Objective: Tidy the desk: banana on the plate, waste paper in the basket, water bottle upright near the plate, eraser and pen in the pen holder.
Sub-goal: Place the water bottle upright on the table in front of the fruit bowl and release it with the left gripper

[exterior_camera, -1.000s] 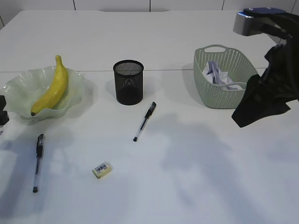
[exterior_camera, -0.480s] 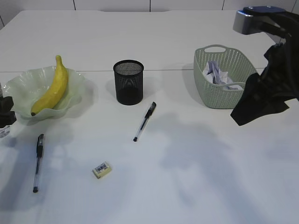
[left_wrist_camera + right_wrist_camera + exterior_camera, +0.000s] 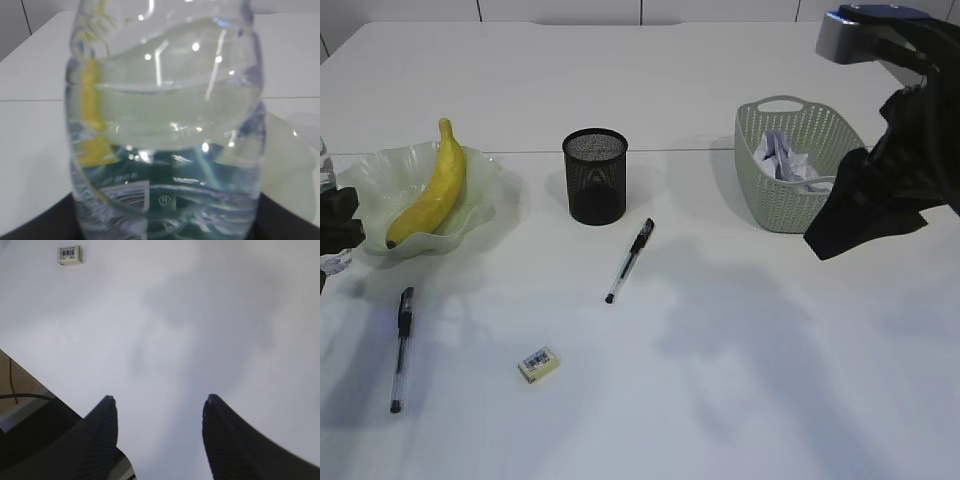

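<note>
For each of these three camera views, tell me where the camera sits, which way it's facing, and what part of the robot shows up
Exterior: raised at the desk's near edge, slanting down across it at plate, pen holder and basket; right arm at right, left gripper at left edge.
Left wrist: looks level along its gripper, filled by the water bottle; only a dark strip of gripper below.
Right wrist: looks down past the open right gripper at bare desk and eraser.
Shared: eraser appears in exterior and right wrist views.

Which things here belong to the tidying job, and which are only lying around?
Job: banana, plate, basket, waste paper, water bottle, eraser, two pens, pen holder.
Lying around: nothing else visible.
</note>
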Available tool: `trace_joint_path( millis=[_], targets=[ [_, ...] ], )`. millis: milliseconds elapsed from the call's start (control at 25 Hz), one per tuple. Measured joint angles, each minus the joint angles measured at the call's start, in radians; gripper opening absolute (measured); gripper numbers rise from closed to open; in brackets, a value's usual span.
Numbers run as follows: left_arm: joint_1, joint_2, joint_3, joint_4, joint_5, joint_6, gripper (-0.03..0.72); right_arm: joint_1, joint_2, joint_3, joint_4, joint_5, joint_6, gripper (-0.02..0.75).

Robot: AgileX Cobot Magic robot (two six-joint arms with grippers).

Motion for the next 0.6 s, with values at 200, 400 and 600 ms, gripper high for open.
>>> trace_joint_path(
  millis=[200,400,600],
  targets=[
    [0.0,0.037,-0.008,0.0,-0.002,0.0,0.4,0.0,0.0,0.0,0.003,-0.007,-0.004,0.403],
    [0.0,0.037,-0.01,0.0,0.0,-0.002,0.4,0.0,0.0,0.0,0.003,-0.011,-0.006,0.404],
    [0.0,0.016,-0.01,0.0,0.0,-0.004,0.4,0.0,0.0,0.0,0.003,-0.011,-0.011,0.403]
  ],
)
